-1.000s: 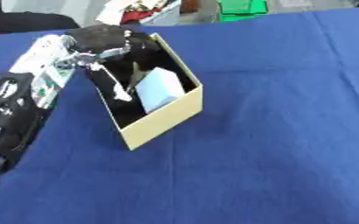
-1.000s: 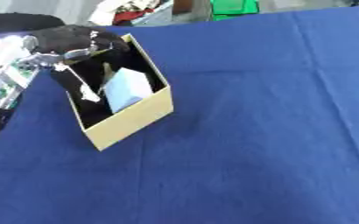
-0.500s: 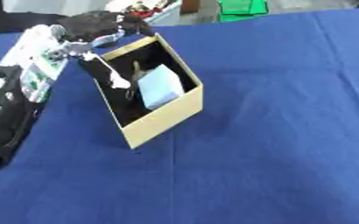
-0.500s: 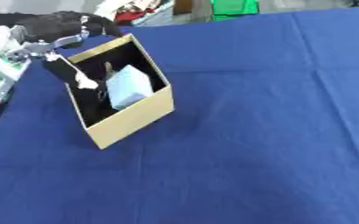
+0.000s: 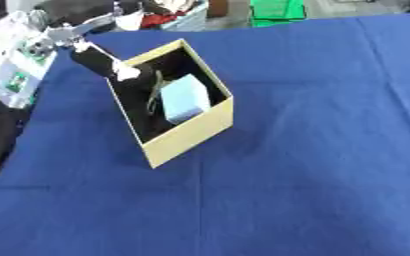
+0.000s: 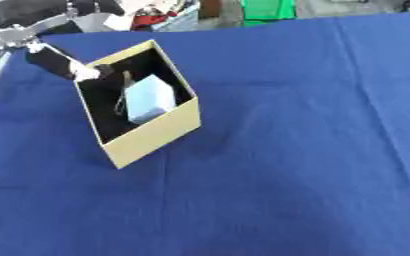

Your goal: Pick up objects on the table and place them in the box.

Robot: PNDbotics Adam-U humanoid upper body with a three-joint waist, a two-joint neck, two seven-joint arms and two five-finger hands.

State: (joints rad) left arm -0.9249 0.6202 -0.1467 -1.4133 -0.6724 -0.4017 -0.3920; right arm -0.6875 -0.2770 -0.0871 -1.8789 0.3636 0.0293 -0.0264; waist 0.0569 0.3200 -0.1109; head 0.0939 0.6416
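A tan cardboard box (image 5: 194,137) with a dark inside stands on the blue cloth, left of centre, turned at an angle. In it lies a light blue block (image 5: 185,100), with a thin grey thing (image 5: 154,91) beside it. My left hand (image 5: 93,56) comes in from the upper left. One straight black finger with a white tip (image 6: 83,73) reaches down to the box's far left rim, and the hand holds nothing. My right hand shows in neither view.
Beyond the table's far edge lie a green thing (image 5: 278,10) and red and white clutter (image 5: 169,12). The blue cloth (image 5: 322,150) spreads wide to the right of the box and in front of it.
My left hand has risen from over the box's opening and drawn back to the upper left. The box and the blue block have stayed put.
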